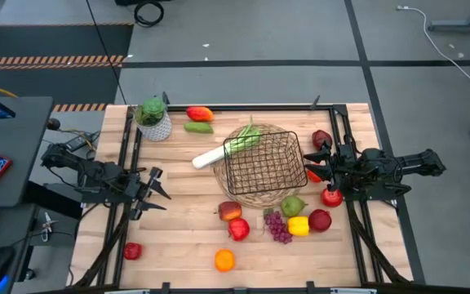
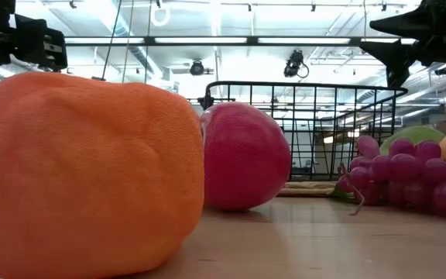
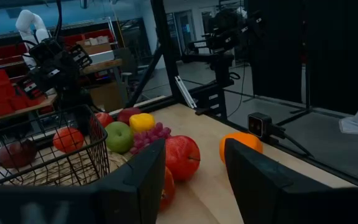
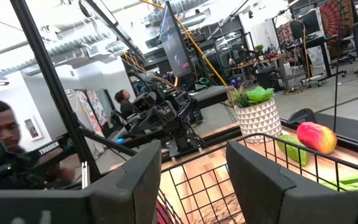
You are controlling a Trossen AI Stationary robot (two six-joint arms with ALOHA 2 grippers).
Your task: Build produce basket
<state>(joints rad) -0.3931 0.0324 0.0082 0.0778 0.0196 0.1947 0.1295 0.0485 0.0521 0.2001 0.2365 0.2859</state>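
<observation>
High view: the leek lies outside the basket. Left gripper, left of the basket, is released and empty. Right gripper, at its right side, is likewise released.

The right gripper has its two dark fingers spread apart beside the black wire basket. At ten o'clock from the basket stands a white patterned pot with a green plant. At ten o'clock lie a red-and-yellow fruit and a green piece. A person sits in the room beyond.
</observation>
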